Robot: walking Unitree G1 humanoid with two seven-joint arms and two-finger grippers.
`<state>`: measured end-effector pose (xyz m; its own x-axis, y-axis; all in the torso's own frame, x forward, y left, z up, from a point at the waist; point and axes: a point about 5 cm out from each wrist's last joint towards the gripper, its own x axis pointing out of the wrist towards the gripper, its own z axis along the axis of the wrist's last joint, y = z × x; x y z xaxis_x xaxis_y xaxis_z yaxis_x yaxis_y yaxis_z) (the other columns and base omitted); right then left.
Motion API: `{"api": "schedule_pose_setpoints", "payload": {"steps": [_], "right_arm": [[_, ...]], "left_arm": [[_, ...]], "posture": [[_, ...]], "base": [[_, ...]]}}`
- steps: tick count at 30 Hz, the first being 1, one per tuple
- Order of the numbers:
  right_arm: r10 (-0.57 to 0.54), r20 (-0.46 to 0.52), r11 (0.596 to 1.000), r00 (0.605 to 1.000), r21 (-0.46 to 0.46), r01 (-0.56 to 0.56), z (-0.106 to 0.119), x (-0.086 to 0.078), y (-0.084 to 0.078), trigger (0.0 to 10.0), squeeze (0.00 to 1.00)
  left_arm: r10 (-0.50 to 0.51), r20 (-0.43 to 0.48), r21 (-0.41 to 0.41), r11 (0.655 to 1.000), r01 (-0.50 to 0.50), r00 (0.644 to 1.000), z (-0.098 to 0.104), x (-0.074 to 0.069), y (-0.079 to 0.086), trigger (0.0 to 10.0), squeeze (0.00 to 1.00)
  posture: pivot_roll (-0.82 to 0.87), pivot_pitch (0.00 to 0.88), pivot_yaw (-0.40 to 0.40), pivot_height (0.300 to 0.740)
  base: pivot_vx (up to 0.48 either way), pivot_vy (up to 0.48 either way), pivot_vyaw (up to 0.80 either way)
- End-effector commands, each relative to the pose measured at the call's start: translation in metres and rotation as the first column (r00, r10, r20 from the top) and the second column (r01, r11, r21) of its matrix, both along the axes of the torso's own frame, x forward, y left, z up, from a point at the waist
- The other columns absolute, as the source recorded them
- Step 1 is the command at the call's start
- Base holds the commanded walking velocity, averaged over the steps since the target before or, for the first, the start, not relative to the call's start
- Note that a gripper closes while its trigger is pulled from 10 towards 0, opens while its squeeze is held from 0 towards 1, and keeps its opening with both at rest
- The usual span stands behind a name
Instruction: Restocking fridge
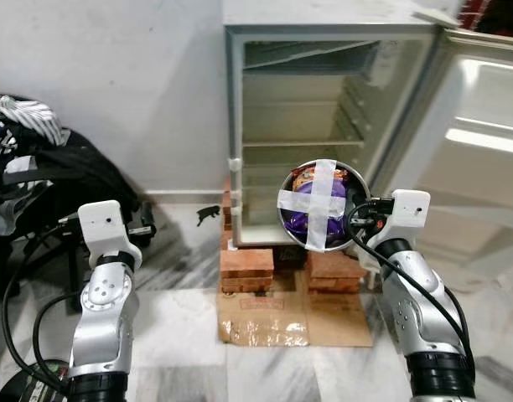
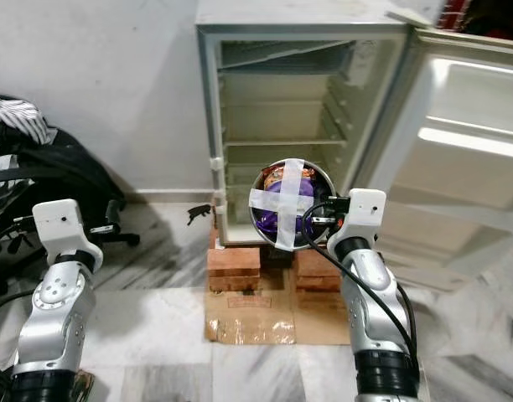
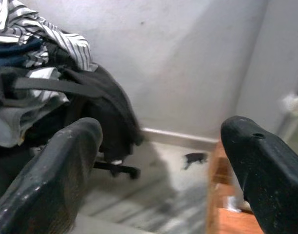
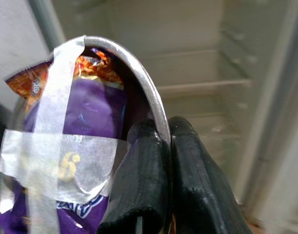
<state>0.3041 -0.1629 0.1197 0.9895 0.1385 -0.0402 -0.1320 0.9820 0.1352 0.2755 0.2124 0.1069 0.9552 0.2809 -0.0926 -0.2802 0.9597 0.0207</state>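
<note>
A round steel bowl (image 1: pixel 322 205) with a purple snack packet taped inside by a white tape cross hangs in front of the open fridge (image 1: pixel 323 126). My right gripper (image 4: pixel 161 146) is shut on the bowl's rim (image 4: pixel 149 92), one finger inside and one outside. The fridge's shelves (image 1: pixel 303 142) look empty and its door (image 1: pixel 479 142) is swung open to the right. My left gripper (image 3: pixel 163 161) is open with nothing between its fingers, held low at the left, pointing at the wall and floor.
The fridge stands on red bricks (image 1: pixel 248 268) with a flattened cardboard sheet (image 1: pixel 294 322) on the marble floor before it. A chair heaped with dark clothes and a striped cloth (image 1: pixel 30 159) stands at the left.
</note>
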Motion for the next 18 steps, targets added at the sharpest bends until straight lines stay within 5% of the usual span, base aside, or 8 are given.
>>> {"api": "schedule_pose_setpoints", "payload": {"steps": [1, 18], "right_arm": [[-0.029, 0.023, 0.999, 0.999, -0.017, 0.029, 0.0053, -0.0005, -0.0114, 10.0, 0.00], [-0.022, 0.031, 1.000, 0.999, -0.017, 0.023, 0.0069, 0.0008, -0.0094, 10.0, 0.00]], "left_arm": [[-0.029, 0.014, -0.011, 1.000, 0.029, 0.999, 0.0018, 0.0025, -0.0090, 10.0, 0.00], [-0.029, 0.018, -0.005, 1.000, 0.029, 0.999, 0.0018, 0.0031, -0.0100, 10.0, 0.00]], "posture": [[0.01, 0.028, -0.010, 0.740], [0.01, 0.029, -0.009, 0.740]], "base": [[0.480, 0.000, 0.00], [0.439, 0.000, 0.00]]}}
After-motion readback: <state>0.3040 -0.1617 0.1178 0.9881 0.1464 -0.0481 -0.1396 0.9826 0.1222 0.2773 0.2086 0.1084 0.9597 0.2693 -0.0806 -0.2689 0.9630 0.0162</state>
